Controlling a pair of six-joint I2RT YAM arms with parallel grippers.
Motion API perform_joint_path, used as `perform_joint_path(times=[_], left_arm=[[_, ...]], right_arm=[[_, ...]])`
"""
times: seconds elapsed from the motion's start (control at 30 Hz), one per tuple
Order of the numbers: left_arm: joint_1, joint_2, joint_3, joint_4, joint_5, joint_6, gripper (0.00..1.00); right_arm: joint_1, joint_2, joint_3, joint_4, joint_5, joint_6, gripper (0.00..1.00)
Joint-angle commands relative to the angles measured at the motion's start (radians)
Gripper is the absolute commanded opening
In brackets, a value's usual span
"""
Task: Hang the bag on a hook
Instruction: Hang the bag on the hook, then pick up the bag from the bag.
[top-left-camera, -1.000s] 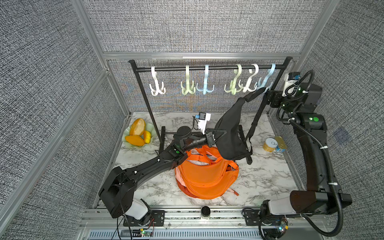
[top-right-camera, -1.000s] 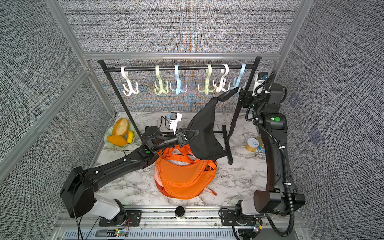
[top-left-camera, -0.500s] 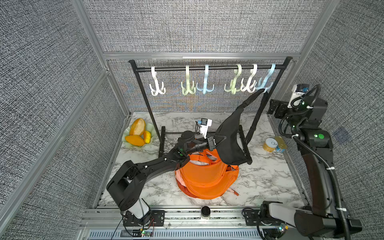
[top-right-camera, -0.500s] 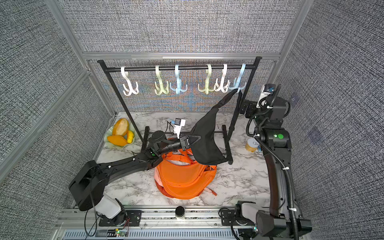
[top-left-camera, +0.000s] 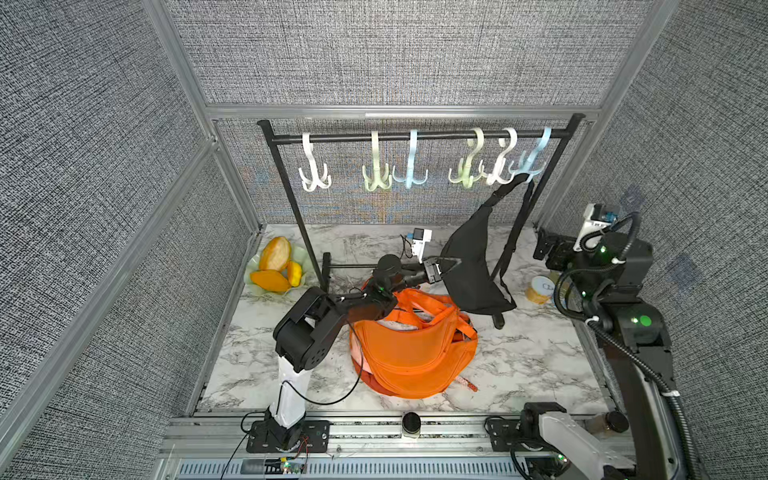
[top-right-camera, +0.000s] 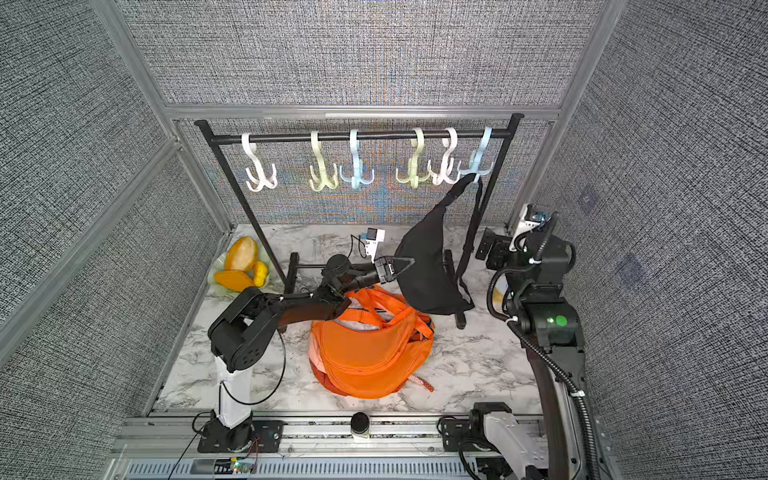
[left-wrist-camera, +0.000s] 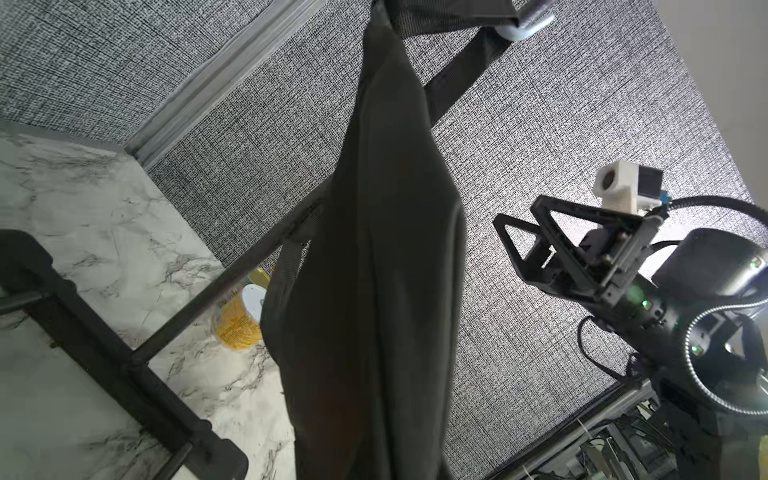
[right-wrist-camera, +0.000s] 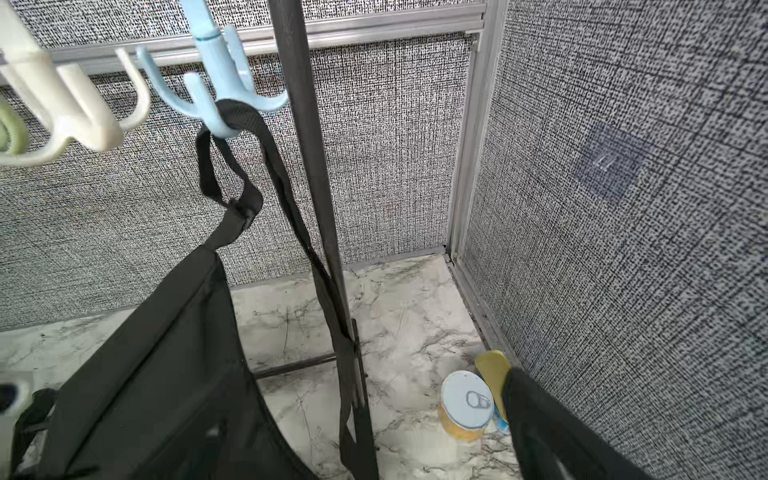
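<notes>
The black bag (top-left-camera: 473, 270) (top-right-camera: 428, 270) hangs from the rack (top-left-camera: 415, 136). Its strap (right-wrist-camera: 232, 120) is looped over one prong of the light blue hook (right-wrist-camera: 199, 99) (top-left-camera: 530, 164), the last hook at the rack's right end. The bag's long axis runs steeply down and slants. The narrow top end points up at the hook, and the rounded lower end lies lower, further left and toward the front, above the rack's right foot. The other run of the strap drops almost straight beside the rack's right post. No brand or writing shows on the bag's dark fabric.

The left end effector (top-left-camera: 455, 262) (top-right-camera: 409, 261) reaches in from the left. Its jaws are closed together on the bag's left edge at mid-height, holding the body off to that side. The right end effector (top-left-camera: 548, 249) (left-wrist-camera: 513, 245) stands apart from the bag near the right wall, with its jaws spread wide and nothing between them.

Under the bag, an orange bag (top-left-camera: 415, 353) lies slumped on the marble tabletop (top-left-camera: 519, 365). A yellow can (right-wrist-camera: 467, 405) with a white pull-tab lid stands by the right wall. Its label carries print, which is too blurred to read. A pale plate (top-left-camera: 253, 279) of yellow-orange food sits at the back left.
</notes>
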Motion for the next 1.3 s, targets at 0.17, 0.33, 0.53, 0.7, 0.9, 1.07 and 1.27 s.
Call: perform_joint_path(times=[0.17, 0.33, 0.53, 0.7, 0.9, 1.07, 1.27], left_arm=[[0.045, 0.147, 0.175, -0.041, 0.039, -0.029, 0.47], [0.057, 0.078, 0.186, -0.301, 0.007, 0.172, 0.83], [0.089, 0.002, 0.264, -0.692, -0.027, 0.406, 0.85], [0.115, -0.126, 0.191, -0.761, -0.084, 0.481, 0.85], [0.127, -0.322, 0.032, -0.786, -0.161, 0.545, 0.85], [0.135, -0.509, -0.143, -0.784, -0.224, 0.565, 0.85], [0.169, -0.718, -0.332, -0.752, -0.247, 0.526, 0.85]], right_arm=[[0.028, -0.051, -0.039, -0.018, 0.032, 0.035, 0.99], [0.062, -0.083, -0.076, -0.029, 0.039, 0.023, 0.99], [0.176, -0.104, -0.091, -0.076, 0.134, -0.027, 0.99], [0.308, -0.119, -0.096, -0.127, 0.158, -0.063, 0.99], [0.505, -0.093, -0.139, -0.175, 0.038, -0.114, 0.99], [0.698, 0.01, -0.125, -0.262, -0.01, -0.153, 0.99], [0.872, 0.184, -0.06, -0.356, -0.094, -0.201, 0.99]])
